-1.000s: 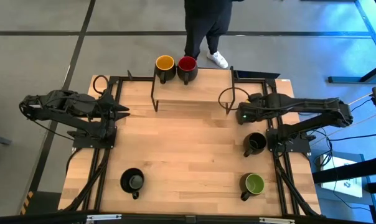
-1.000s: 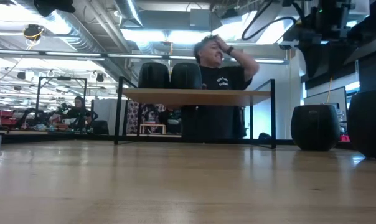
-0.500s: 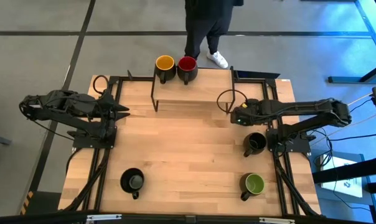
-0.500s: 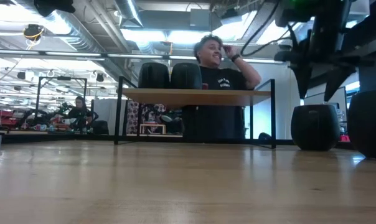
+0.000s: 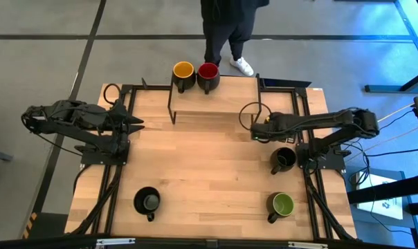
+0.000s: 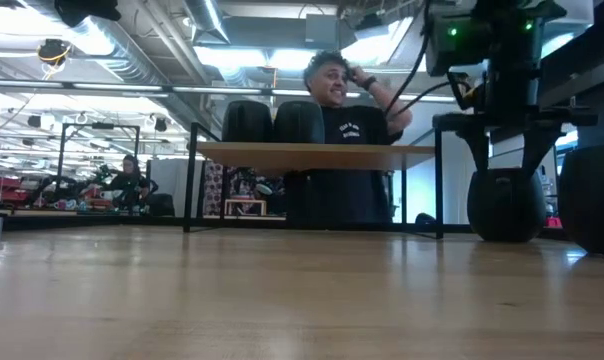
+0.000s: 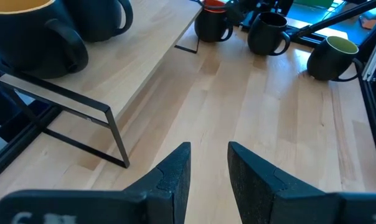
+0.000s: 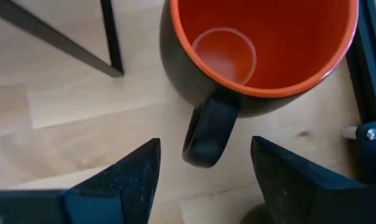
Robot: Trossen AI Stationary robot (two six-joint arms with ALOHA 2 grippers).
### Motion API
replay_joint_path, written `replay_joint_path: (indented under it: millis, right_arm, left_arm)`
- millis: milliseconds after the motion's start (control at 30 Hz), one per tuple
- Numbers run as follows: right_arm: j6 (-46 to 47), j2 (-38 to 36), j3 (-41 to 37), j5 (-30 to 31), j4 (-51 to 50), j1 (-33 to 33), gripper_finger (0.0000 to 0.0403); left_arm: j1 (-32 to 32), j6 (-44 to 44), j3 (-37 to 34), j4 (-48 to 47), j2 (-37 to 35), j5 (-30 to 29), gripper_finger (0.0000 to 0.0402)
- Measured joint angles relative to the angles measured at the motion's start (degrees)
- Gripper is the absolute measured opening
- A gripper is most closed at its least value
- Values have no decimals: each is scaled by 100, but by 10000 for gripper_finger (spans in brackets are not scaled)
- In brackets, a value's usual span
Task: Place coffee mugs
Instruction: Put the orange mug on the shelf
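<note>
My right gripper (image 5: 253,131) is open and points down over the orange-red mug (image 8: 263,43), which stands on the table by the shelf's right leg. Its fingers (image 8: 122,177) stand on either side of the mug's handle (image 8: 210,127) without touching it. In the low view the right gripper (image 6: 503,160) hangs just above this mug (image 6: 505,205). The yellow mug (image 5: 183,71) and the red mug (image 5: 207,71) stand on the wooden shelf (image 5: 230,86). Two black-inside mugs (image 5: 147,201) (image 5: 284,158) and the green mug (image 5: 282,204) stand on the table. My left gripper (image 5: 136,123) waits open at the left.
The shelf's black metal leg (image 8: 110,37) stands close beside the orange-red mug. A person (image 5: 226,28) stands beyond the table's far edge, behind the shelf. Bare wood lies in the table's middle (image 5: 209,159). Black frame rails (image 5: 309,187) run along both sides.
My right gripper has moved toward the table's left and down, coming over the orange-red mug by the shelf's right leg, and has tipped to point down. The mugs have stayed where they were.
</note>
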Motion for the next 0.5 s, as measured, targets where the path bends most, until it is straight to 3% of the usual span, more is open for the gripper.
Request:
replay_joint_path:
  millis: [500]
  right_arm:
    - [525, 386, 0, 286, -169, 0, 104]
  left_arm:
    - [0, 2, 0, 2, 0, 3, 101]
